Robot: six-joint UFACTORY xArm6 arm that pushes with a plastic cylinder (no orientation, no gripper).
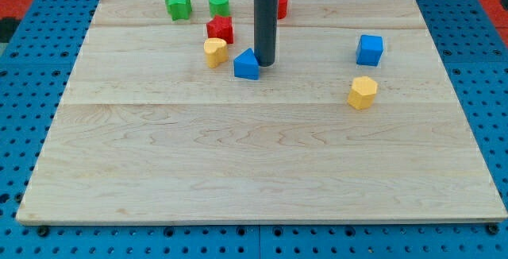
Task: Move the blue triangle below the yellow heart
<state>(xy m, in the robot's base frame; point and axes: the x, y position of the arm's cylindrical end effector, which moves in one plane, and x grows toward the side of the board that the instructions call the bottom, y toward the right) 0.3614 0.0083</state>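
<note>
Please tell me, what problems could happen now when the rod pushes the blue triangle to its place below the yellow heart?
1. My tip sits at the blue triangle's upper right edge, so an off-centre push may spin the block or let it slip aside.
2. The yellow heart lies just to the view's left of the triangle; a leftward push may knock it and shift the goal.
3. The red star sits close above the heart and could also be disturbed.

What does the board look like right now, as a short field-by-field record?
tip: my tip touches the blue triangle's upper right side
target: blue triangle, right of the yellow heart, not yet below it
near heart: red star just above it
top edge: green star, green block, red block partly behind rod
right side: blue cube, yellow block
</note>
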